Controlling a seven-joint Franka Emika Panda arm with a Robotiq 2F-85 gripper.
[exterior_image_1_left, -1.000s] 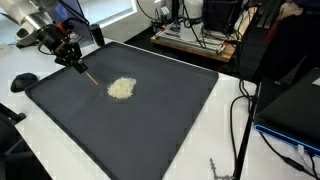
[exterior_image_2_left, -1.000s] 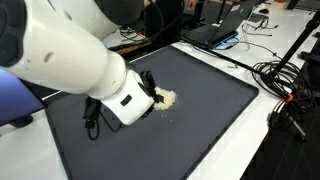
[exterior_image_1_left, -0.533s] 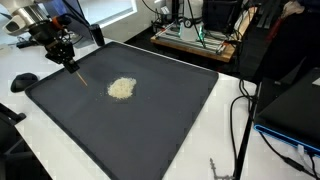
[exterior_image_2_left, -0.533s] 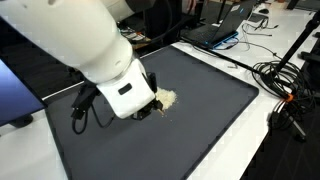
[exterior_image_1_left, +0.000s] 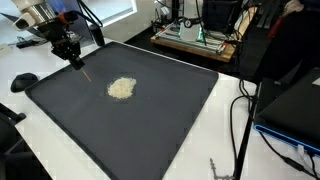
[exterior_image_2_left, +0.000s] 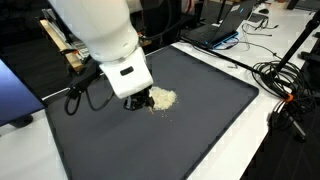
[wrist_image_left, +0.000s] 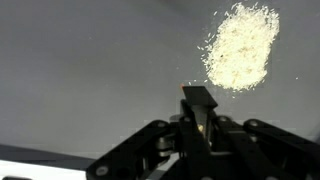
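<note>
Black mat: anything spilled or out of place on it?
Yes: a loose heap of pale grains lies near the middle of the black mat, stray bits scattered round its edge. The claw, shut on a thin stick, sits beside the heap, apart from it. Nothing else on the mat looks odd.

Laptop on white table; cable tangle nearby; black puck.
</note>
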